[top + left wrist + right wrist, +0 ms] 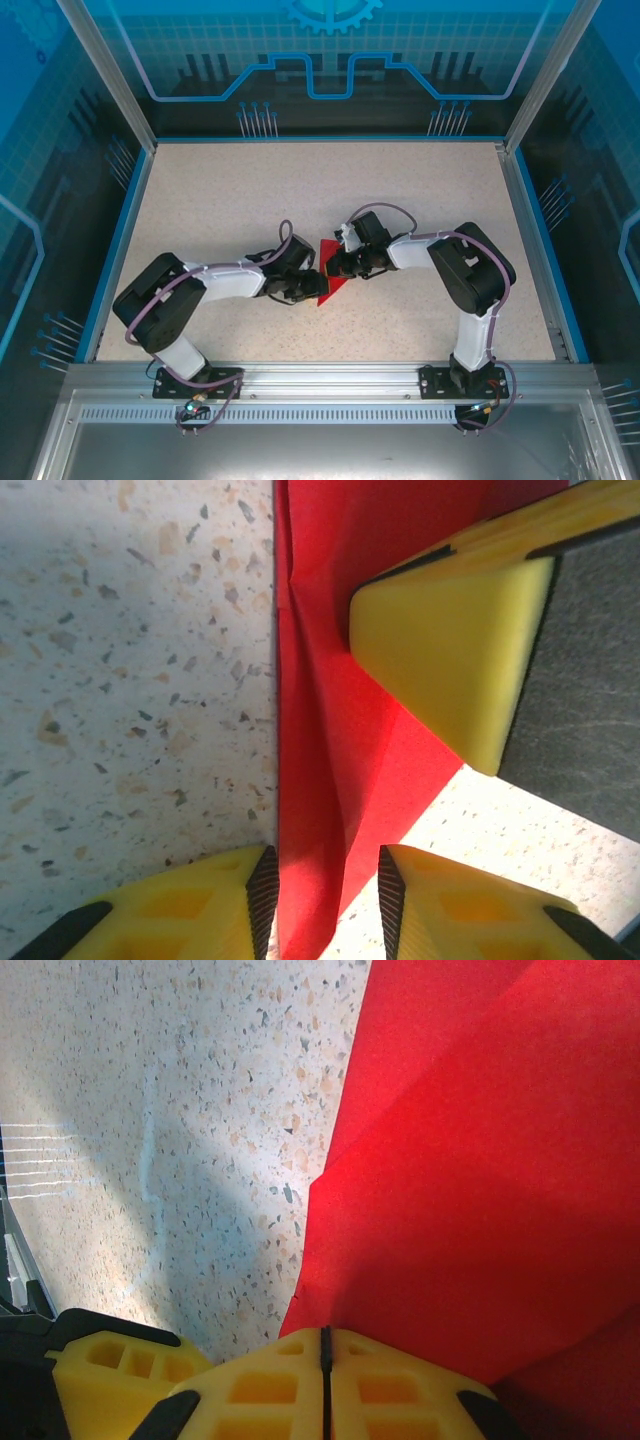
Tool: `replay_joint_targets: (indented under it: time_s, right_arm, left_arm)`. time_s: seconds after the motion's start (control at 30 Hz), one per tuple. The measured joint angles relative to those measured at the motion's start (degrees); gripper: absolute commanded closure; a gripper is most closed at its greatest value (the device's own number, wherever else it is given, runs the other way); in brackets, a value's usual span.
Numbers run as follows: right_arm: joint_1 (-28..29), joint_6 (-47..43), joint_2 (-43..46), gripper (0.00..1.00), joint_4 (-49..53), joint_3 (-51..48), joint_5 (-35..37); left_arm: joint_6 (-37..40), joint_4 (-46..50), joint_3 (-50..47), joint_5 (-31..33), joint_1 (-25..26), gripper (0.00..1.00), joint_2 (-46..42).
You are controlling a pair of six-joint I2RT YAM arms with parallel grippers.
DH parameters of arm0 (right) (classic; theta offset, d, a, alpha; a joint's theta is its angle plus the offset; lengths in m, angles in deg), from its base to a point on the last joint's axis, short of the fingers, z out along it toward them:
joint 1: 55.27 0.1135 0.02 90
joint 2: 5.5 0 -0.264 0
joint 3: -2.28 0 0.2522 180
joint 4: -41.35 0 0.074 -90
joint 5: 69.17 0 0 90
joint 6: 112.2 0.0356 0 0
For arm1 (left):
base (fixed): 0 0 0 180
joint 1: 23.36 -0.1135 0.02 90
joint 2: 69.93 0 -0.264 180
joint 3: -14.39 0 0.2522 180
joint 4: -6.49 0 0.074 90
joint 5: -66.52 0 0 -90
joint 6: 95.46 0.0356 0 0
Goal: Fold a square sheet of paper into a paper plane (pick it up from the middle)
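Blue printed walls (330, 60) are enclosing the cell, and inside them a pale speckled worktop (200, 200) is lying flat, hard and matt like stone chip. Two arms are reaching inward across it: the left arm (220, 280) and the right arm (470, 265), both in white and black shells, are meeting near the middle of the worktop.

Under their tips the sheet of paper (330, 290) is lying on the worktop, bright red and partly folded, with angled flaps overlapping in the right wrist view (480, 1160). A raised ridge is running lengthwise along it in the left wrist view (330, 730).

The left hand (325, 880) is standing partly open, its yellow fingers with ribbed black pads straddling that ridge without clearly pinching it. The right hand (323, 1335) is closed, finger against finger, and its blunt yellow tip is pressing down on the red flap; whether it is nipping an edge I cannot tell.

The paper is likely going to handle as very light, thin and limp. It will probably slide on the smooth worktop, spring back from soft folds and tear or crumple under a hard squeeze. The standing ridge is looking like the best place to take hold.
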Motion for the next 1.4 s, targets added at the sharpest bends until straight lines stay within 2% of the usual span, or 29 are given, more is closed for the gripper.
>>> replay_joint_targets:
  time_s: [0.2,0.4,0.93,1.03,1.3,1.4]
  right_arm:
    - [0.00,0.00,0.00,0.93,0.00,0.00,0.00]
    - [0.00,0.00,0.02,0.93,0.00,-0.02,0.00]
    - [0.02,0.02,0.17,0.93,-0.83,-0.52,0.02]
    - [0.11,0.02,0.17,0.93,-0.94,-0.52,0.04]
    - [0.11,0.20,0.17,0.93,-1.79,-0.87,-0.02]
    - [0.11,0.50,0.17,0.94,-2.25,-1.01,-0.17]
  left_arm:
    - [1.92,6.21,4.28,1.79,0.92,0.70,2.16]
    - [3.48,12.02,7.89,4.63,1.86,0.82,4.07]
    - [4.50,13.73,8.66,5.77,2.05,0.91,4.55]
    - [4.39,13.68,8.52,5.99,2.23,0.89,4.11]
    - [3.04,13.22,8.15,8.61,2.93,0.66,-2.14]
    - [2.86,12.28,8.22,8.74,2.93,0.65,-3.85]
